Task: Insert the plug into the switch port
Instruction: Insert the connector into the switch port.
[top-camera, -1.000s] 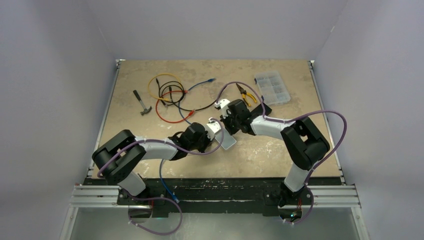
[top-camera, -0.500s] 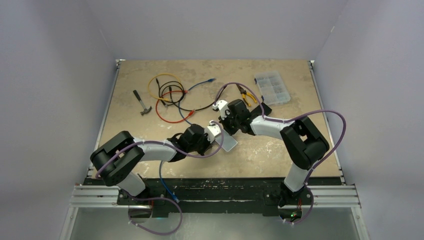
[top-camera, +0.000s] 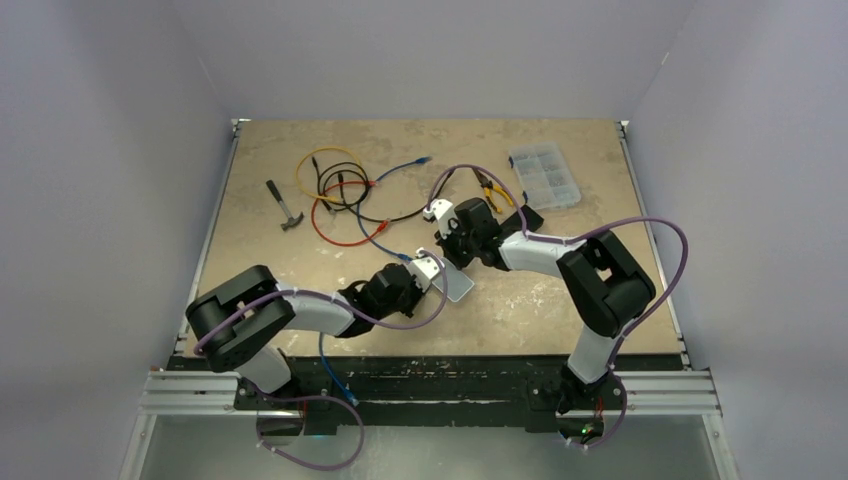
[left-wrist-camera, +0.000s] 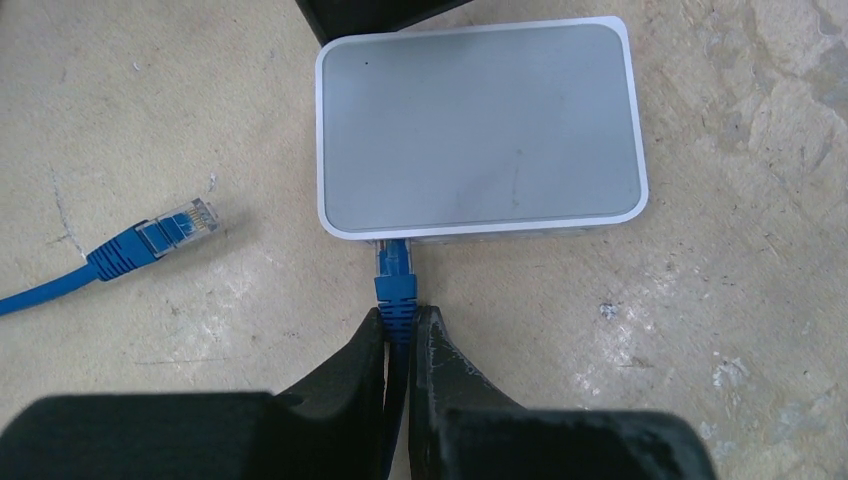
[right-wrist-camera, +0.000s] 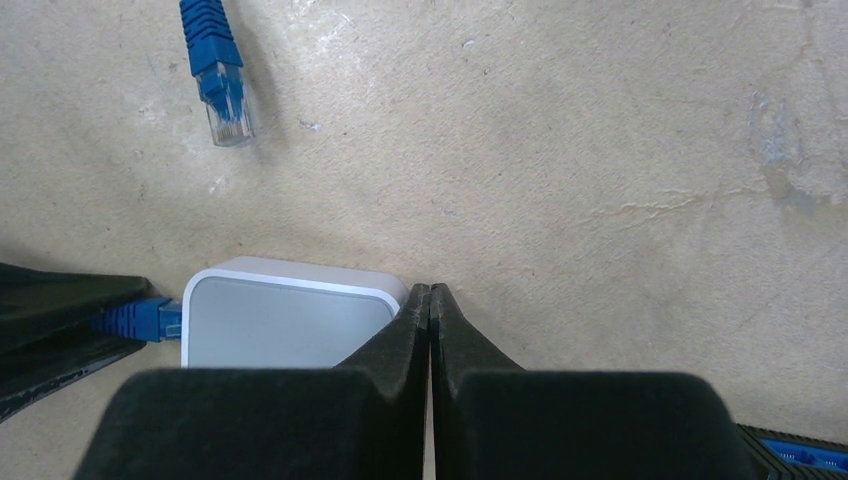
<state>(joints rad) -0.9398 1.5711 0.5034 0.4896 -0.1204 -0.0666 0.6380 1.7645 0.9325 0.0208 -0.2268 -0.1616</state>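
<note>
Top view first. Both arms reach in and meet mid-counter (top-camera: 400, 140), with the switch (top-camera: 457, 286), a small grey box, lying flat between them. The left gripper (top-camera: 428, 270) comes at it from the left, forearm low and stretched out. The right gripper (top-camera: 447, 250) comes in from the far side, elbow folded high. The left arm is the one doing the work here.

Left wrist view, and here's the line that matters. The left gripper (left-wrist-camera: 400, 322) is pinched nearly closed on the blue boot of the plug (left-wrist-camera: 392, 262). The plug points dead ahead, its long axis running straight from the fingers into the near side of the switch (left-wrist-camera: 478, 125). Its clear nose meets that face just under the lid's rim. It looks at least partly in the port, but I can't tell whether it has latched. By my read, anything left is a straight push along that axis, with no twist. A loose plug (left-wrist-camera: 180, 222) lies off to the left, well apart.

Right wrist view. The right gripper (right-wrist-camera: 429, 293) is fully closed and holding nothing, its joined tips right at a corner of the switch (right-wrist-camera: 285, 325). I'd call that a backstop against the push. The plug (right-wrist-camera: 150, 318) shows blue at the switch's left edge.
</note>
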